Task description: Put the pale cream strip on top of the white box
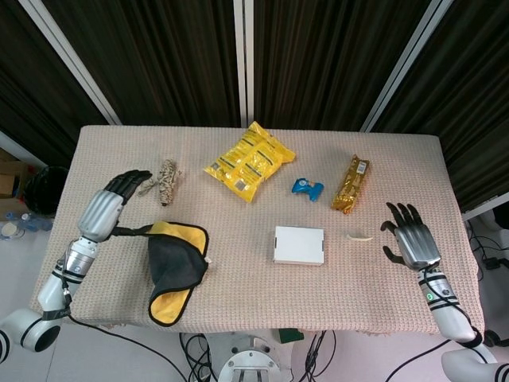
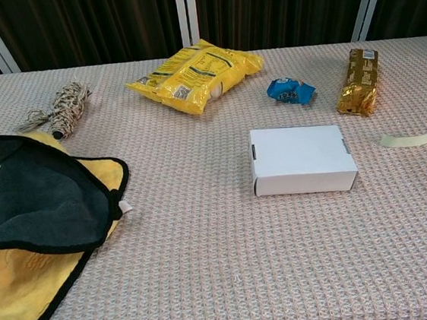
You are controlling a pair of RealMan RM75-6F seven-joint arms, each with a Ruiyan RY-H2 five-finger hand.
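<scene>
The box [image 1: 299,244] sits mid-surface; the strip [image 1: 359,235] lies just right of it, the snack bag [image 1: 249,161] far behind, the cloth [image 1: 175,266] left.

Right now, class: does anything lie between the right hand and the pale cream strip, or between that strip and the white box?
Nothing visible does. Only bare table separates the right hand from the pale cream strip, and the strip from the white box.
</scene>
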